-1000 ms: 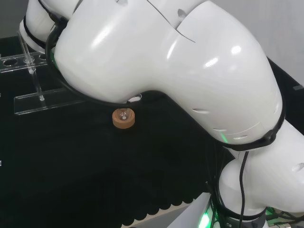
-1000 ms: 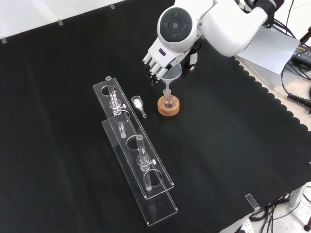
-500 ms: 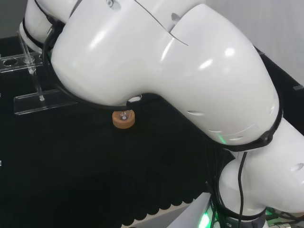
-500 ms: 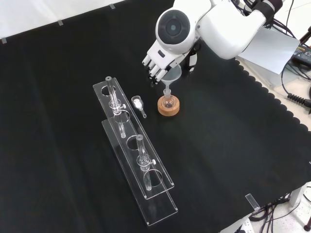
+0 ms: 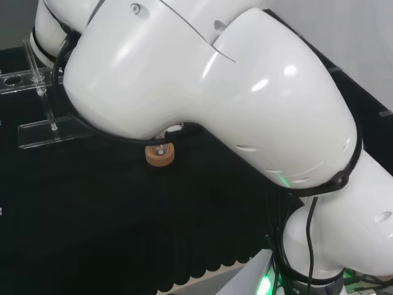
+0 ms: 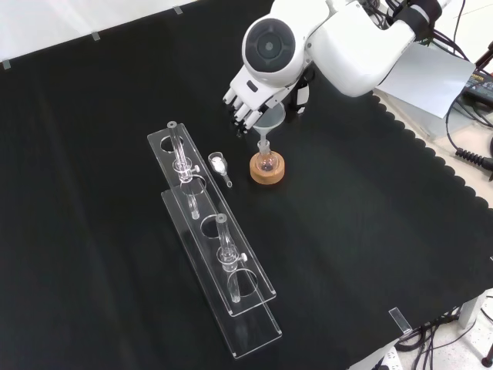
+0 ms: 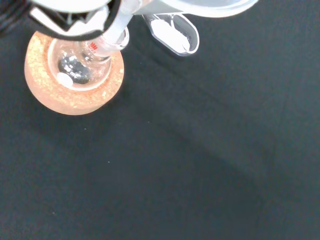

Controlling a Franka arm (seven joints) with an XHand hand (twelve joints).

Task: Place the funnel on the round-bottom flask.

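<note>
Front view, nearest the camera: one long clear two-tier rack stands on the black cloth (image 6: 92,231), running from about 11 o'clock down toward 5 o'clock, with two glass tubes standing in it. Beyond it, a small clear scoop (image 6: 219,167) with white powder lies just beside the cork ring (image 6: 267,168).

The round-bottom flask (image 6: 266,161) sits upright in that ring, at about 12 o'clock from the cloth's centre. Wrist view shows a clear bulb (image 7: 80,65) with a little dark liquid or shadow and a pale speck at the bottom, neck tilted up toward the camera.

Funnel (image 6: 271,121): clear, cone wide, thin stem pointing down into or just at the flask's neck. I cannot tell whether the stem (image 7: 117,27) is fully seated or only at the mouth.

The hand (image 6: 248,94) is at 11 o'clock of the flask, fingers curled round the funnel's rim, holding it.

Judgement on the step: this is the lowering and seating. To do well, keep the stem plumb over the neck, ease straight down until the cone rests on the lip, then uncurl the fingers outward without dragging the rim sideways. The flask is light in its ring and would likely tip from any side push.
</note>
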